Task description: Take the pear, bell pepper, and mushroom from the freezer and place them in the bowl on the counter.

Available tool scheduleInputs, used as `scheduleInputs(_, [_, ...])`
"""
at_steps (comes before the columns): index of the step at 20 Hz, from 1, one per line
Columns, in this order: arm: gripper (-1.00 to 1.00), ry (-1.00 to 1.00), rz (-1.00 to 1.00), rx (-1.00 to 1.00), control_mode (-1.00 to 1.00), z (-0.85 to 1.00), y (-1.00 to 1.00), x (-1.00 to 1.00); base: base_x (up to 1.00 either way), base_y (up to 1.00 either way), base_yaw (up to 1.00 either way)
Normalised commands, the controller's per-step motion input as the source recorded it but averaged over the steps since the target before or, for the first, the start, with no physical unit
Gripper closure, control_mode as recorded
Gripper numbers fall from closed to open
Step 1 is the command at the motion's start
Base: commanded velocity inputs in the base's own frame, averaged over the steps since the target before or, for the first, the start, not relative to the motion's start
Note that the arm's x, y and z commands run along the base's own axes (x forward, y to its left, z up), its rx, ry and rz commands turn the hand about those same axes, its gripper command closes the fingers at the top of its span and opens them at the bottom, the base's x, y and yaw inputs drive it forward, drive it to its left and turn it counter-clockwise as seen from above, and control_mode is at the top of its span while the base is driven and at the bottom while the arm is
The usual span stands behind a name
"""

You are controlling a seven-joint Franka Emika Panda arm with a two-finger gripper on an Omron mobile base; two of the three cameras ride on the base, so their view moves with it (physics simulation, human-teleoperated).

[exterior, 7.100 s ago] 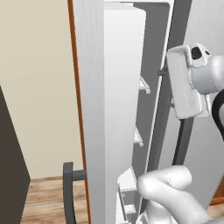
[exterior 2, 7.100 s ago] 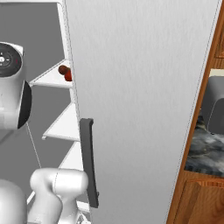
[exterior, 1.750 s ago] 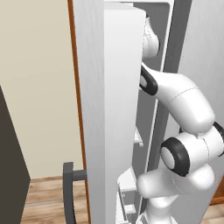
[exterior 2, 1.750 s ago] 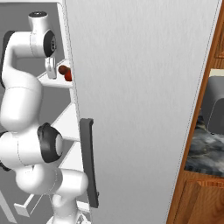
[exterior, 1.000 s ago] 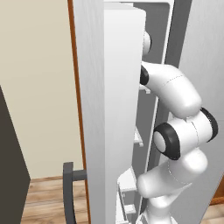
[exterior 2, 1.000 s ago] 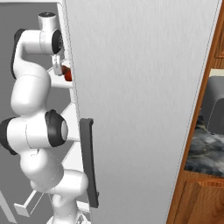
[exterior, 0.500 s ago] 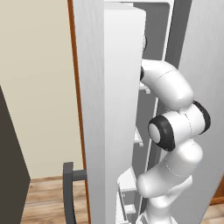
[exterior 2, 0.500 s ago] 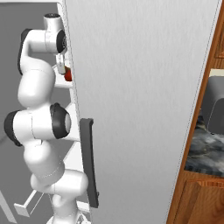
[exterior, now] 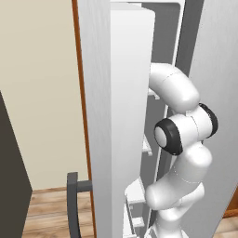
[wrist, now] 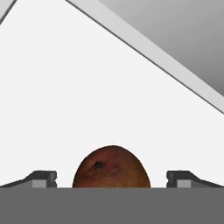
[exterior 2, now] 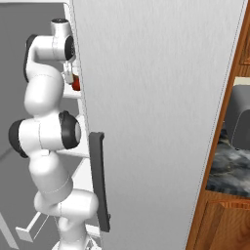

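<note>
Two-finger gripper [wrist: 112, 181] is standing with jaws spread wide, a dark brown rounded item [wrist: 111, 168] lying between the fingertips at 6 o'clock (contact not discernible). Small glossy red bell pepper [exterior 2: 76, 84] is sitting on a white shelf [exterior 2: 71, 93] inside the tall white freezer [exterior 2: 44, 29], beside the arm's wrist.

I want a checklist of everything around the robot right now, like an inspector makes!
Surface: white freezer shelf, bare around one item.
Job's things: freezer open; a red item, probably the bell pepper, on a shelf by the gripper.
Probably also the job's: dark brown round item between the finger tips, not gripped.
Grippers: gripper open, jaws wide either side of the brown item.
Cables: nothing seen.
Surroundings: closed grey fridge door, dark handle, marbled counter, wooden floor.
</note>
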Motion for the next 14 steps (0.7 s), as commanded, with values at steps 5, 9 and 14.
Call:
scheduleInputs(5, [-1.0,0.01,0.0,-0.01,-1.0,-0.19,0.0,0.16,0.0,0.0,0.0])
scheduleInputs(9, [-1.0,0.0,0.0,-0.01,-1.0,-0.21,0.0,0.13,0.0,0.0,0.0])
scheduleInputs(14, [-1.0,0.0,0.0,-0.02,-1.0,-0.27,0.0,0.13,0.0,0.0,0.0])
